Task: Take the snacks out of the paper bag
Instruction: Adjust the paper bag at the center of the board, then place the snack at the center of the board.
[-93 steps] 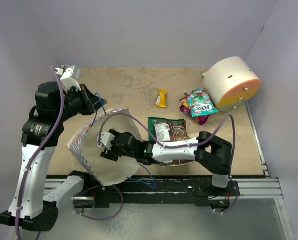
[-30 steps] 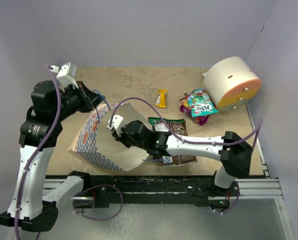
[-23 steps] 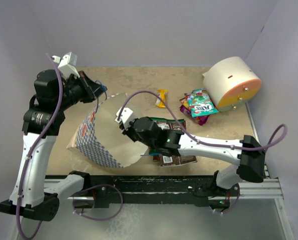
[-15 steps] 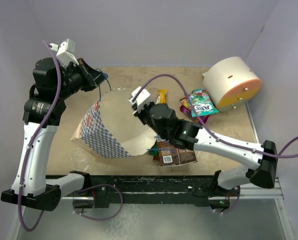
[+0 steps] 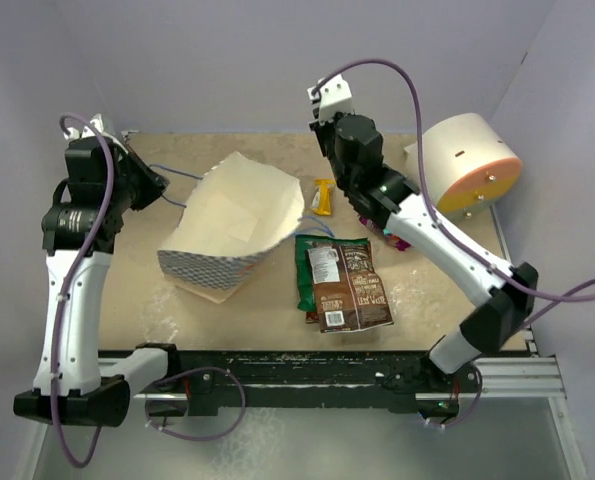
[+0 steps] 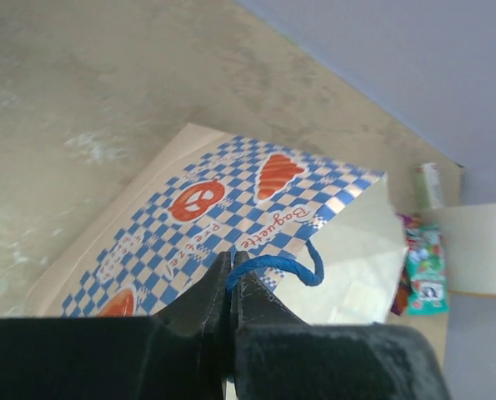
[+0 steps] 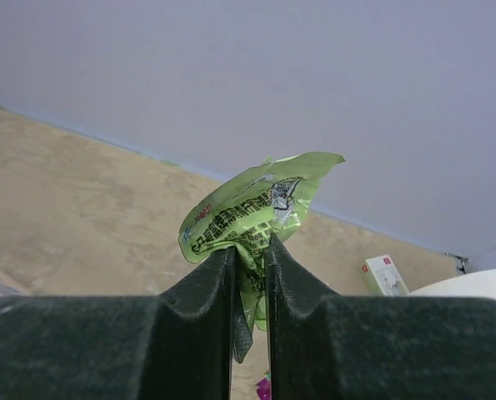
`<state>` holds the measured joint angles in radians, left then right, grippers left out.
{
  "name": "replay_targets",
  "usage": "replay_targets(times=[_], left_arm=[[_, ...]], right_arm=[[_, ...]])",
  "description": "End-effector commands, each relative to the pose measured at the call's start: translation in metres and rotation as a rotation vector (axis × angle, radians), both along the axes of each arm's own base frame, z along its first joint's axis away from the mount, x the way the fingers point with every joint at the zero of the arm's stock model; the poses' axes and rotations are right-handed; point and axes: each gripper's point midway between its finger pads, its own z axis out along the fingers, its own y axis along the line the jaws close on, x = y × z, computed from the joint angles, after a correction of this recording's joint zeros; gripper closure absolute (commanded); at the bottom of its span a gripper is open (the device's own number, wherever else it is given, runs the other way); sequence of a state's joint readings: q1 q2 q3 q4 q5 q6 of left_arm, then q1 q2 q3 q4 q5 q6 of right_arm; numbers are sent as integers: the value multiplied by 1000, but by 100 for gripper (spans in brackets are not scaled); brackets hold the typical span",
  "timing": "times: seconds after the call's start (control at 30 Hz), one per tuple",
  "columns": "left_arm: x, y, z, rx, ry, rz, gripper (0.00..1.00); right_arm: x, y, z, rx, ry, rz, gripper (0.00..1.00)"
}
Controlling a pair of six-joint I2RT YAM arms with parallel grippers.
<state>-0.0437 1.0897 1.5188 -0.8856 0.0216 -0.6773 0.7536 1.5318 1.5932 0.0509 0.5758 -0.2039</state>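
- On the desk, left of centre: paper bag (image 5: 232, 225), cream inside, blue-and-white check outside, lying tilted with its mouth open toward the right. No packet shows in the part of the inside that is visible.
- Left arm (image 5: 72, 270): left jaws closed on the bag's thin blue string handle (image 6: 277, 265), pinching it just beside the bag's rim at the far left.
- Right arm (image 5: 437, 240): raised above the far side of the desk, right of the bag and well apart from it. Right jaws clamped on a small light-green packet (image 7: 252, 212), which hangs crumpled between them, clear of the desk.
- Near centre: two big bags, a brown one lying on a green one, flat on the desk.
- Far centre: small yellow bar (image 5: 323, 196), just right of the bag's mouth.
- Far right: candy bags (image 5: 397, 215), partly hidden by the right arm, beside a cream cylinder (image 5: 467, 165).
- Step in hand, by judgement: carrying the green packet away from the bag to set it down.
- Next move calls for: lowering it onto bare desk near the other snacks, parting the right jaws, then checking the bag for more while the left keeps the mouth open.
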Motion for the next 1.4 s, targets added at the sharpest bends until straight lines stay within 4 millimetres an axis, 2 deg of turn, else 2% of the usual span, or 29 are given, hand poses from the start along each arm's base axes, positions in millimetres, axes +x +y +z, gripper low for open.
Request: replay_targets(times=[0.0,0.07,0.17,0.2,0.3,0.47,0.6,0.7,0.83,0.93,1.07,1.23,1.3,1.37], left_arm=[[5,34,-37,58,153,116,100],[6,42,-42,89,190,144,100],[9,48,-40,113,212,161,100],[8,49,-37,116,212,165,96],[4,52,-28,126,192,180,78],[-10,59,-8,146,123,216,38],[-18,58,17,155,46,208,17],[-22,55,39,161,-20,183,3],[-24,48,65,161,-96,140,1],[-26,42,78,153,-137,110,1],[-29,35,87,149,-171,65,1],[-37,35,87,170,-184,55,1],[-41,35,87,174,-189,54,1],[-44,35,92,182,-206,52,1]], right_arm=[[51,-12,-37,21,96,-46,90],[73,-13,-68,4,161,-48,90],[94,-15,-120,-50,257,-64,92],[98,-13,-141,-69,294,-63,92],[98,-5,-175,-75,374,-37,97],[73,13,-218,-43,535,84,100],[49,3,-234,-48,588,101,100],[20,8,-247,-73,666,178,100],[-19,20,-260,-170,737,252,100],[-38,22,-276,-251,775,239,99],[-48,13,-292,-303,818,188,98],[-55,19,-314,-307,851,222,91],[-56,22,-323,-312,880,229,85],[-57,29,-312,-274,871,255,71]])
